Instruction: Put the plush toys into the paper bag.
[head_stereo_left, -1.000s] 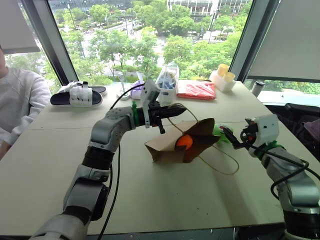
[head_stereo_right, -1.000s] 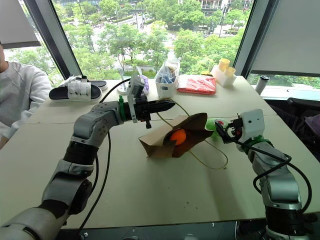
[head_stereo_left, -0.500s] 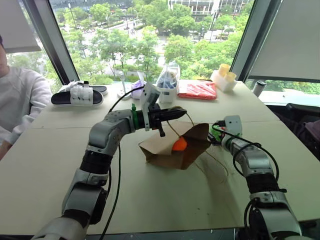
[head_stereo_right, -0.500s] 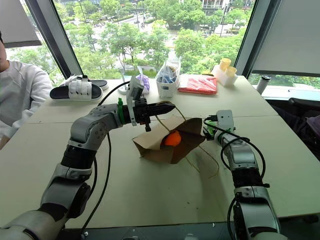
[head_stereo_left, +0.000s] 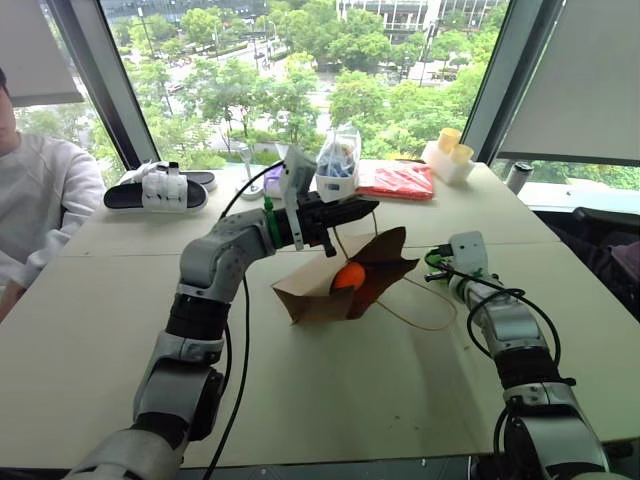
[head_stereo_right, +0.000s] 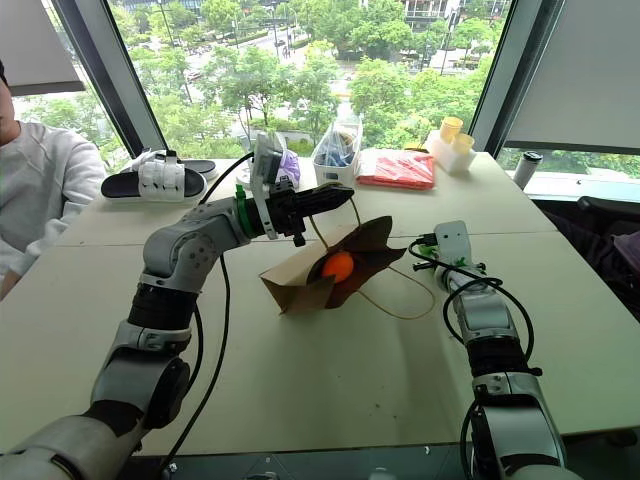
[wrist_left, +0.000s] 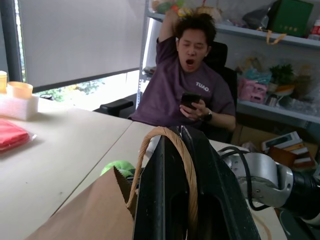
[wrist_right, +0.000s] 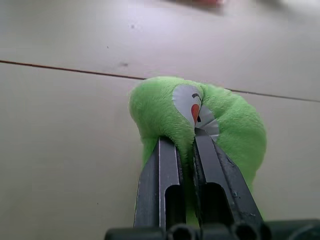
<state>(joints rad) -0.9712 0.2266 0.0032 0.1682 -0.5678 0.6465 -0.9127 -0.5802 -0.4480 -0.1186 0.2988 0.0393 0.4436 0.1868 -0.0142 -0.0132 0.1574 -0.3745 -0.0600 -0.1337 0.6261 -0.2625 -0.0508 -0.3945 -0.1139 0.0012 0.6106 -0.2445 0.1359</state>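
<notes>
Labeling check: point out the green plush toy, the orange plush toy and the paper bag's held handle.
green plush toy (wrist_right: 235, 135), right wrist view, fuzzy side.
orange plush toy (head_stereo_right: 338, 266), right eye view, its middle.
handle (wrist_left: 189, 165), left wrist view, cord between left gripper's fingers.

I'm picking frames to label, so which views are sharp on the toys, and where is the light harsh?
Right wrist view: green plush toy crisp and evenly lit in the right tool; the table behind it soft. Left eye view: bright windows backlight the scene, yet the orange plush toy in the paper bag reads clearly. Left wrist view: the bag's handle is slightly soft.
</notes>
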